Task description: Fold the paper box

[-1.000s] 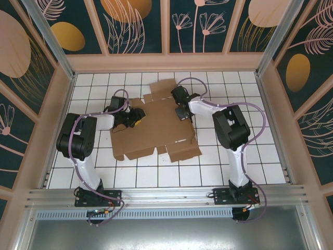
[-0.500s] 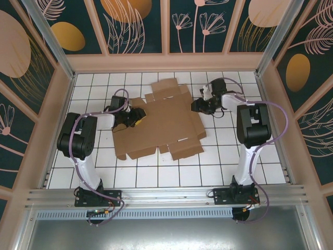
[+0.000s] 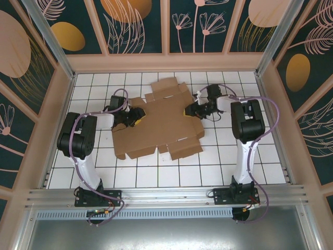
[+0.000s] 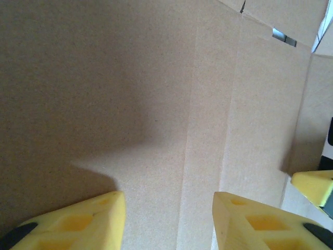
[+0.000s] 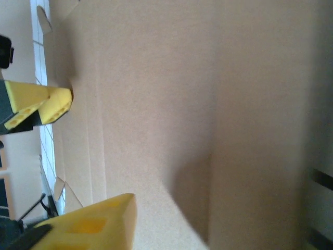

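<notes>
The paper box (image 3: 158,122) is a brown die-cut cardboard sheet lying flat on the white tiled table (image 3: 250,156). My left gripper (image 3: 136,115) rests over its left part. In the left wrist view that gripper (image 4: 169,200) is open, its yellow fingers (image 4: 88,219) apart over bare cardboard (image 4: 156,94), with nothing between them. My right gripper (image 3: 188,112) sits at the sheet's right edge. The right wrist view shows one yellow finger (image 5: 99,221) against the cardboard (image 5: 156,78). A darker cardboard panel (image 5: 260,130) hides the other finger.
Flaps stick out at the sheet's back (image 3: 166,86) and front right (image 3: 184,148). A raised tan frame (image 3: 62,114) walls in the table on three sides. The arm bases stand on the metal rail (image 3: 166,195) at the near edge.
My right gripper left the sheet's right edge, swung out to the right, then came back to the right edge. The sheet's right side now lies flat. The left arm stayed put.
</notes>
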Robot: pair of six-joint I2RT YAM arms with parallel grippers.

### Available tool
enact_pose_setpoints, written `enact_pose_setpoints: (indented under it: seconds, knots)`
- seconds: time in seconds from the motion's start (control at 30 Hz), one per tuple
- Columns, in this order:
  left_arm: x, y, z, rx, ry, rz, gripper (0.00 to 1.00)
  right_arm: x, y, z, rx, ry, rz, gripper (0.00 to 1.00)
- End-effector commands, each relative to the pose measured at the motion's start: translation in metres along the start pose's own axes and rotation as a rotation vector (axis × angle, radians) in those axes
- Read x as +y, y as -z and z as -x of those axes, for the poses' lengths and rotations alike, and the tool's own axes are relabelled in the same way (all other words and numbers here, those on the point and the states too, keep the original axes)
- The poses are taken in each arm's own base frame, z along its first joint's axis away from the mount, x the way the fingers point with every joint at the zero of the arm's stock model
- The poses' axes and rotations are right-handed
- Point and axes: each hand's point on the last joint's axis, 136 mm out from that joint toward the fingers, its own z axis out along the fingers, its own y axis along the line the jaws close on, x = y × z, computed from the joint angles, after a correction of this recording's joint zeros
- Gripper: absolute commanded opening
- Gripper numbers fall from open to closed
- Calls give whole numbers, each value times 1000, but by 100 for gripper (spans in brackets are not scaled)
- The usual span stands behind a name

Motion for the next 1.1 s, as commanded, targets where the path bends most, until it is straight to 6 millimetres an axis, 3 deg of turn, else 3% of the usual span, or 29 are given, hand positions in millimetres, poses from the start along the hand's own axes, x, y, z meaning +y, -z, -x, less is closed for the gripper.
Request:
enact_pose_setpoints:
  seconds: [0.0,0.13,0.33,0.43,0.53,0.6,0.8,0.9,1.07]
  knots:
    - [18,-7,-8,30,34,55,48,12,5,3,-12,30,-45,26]
    - [6,4,-6,18,19,44,49,21,41,28,-97,85,-199,12]
    - [-9,26,3,-26,-14,81,51,21,65,44,-61,182,-542,10]
    - [-3,34,4,-56,-10,131,52,18,69,48,-23,243,-729,10]
    - [8,35,2,-64,-7,169,52,28,68,56,-19,289,-824,11]
    - [29,28,-10,-30,23,212,52,35,67,61,-15,331,-909,12]
    - [45,11,-25,19,89,179,49,77,52,81,-66,435,-1016,15]
    - [41,10,-26,27,89,155,47,111,23,78,-83,497,-983,18]
    - [30,12,-25,25,79,117,47,137,-28,60,-52,562,-958,24]
